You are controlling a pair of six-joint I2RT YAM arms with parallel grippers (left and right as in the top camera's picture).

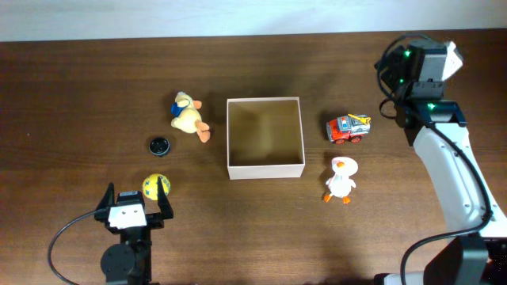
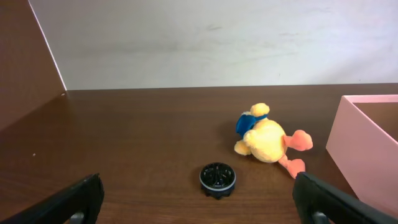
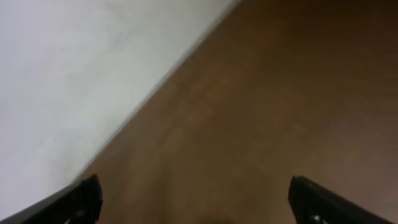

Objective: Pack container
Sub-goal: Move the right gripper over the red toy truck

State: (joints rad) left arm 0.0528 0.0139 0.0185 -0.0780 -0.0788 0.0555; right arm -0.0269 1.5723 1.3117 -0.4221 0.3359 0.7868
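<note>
**K:** Where did the container sit?

**M:** Container [image 1: 265, 131] lay mid-worktop [image 1: 79, 95], somewhat closer to the far edge than the near one. Square, open-topped, pale walls, tan floor. Every toy lay outside it.

**K:** Toys toward the left edge?

**M:** Three.
- The yellow plush duck [image 1: 188, 116] lay on its side near the container's left wall, apart from it.
- A black round piece [image 1: 159, 146] sat just nearward of the duck, not touching it.
- A yellow ball [image 1: 156, 185] rested closer to the near edge, just ahead of the left tool's right finger.

**K:** And toward the right edge?

**M:** The red toy truck [image 1: 348, 129] sat near the container's right wall, apart from it. A white duck [image 1: 341, 179] was off the container's near right corner. Could not tell whether it stood or lay.

**K:** Left tool?

**M:** Left tool [image 1: 133, 207] was raised by the near edge, toward the near left corner. Jaws spread wide, nothing between them. Its wrist view had the black round piece [image 2: 217, 179] and the plush duck [image 2: 267, 138] ahead. The container's wall [image 2: 367, 146] showed at the right, looking pinkish there.

**K:** Right tool?

**M:** Up by the far right corner. In its wrist view the right tool [image 3: 199, 202] was spread wide too, gripping nothing. Only blurred brown worktop and a pale wall [image 3: 74, 74] showed beyond it
</note>
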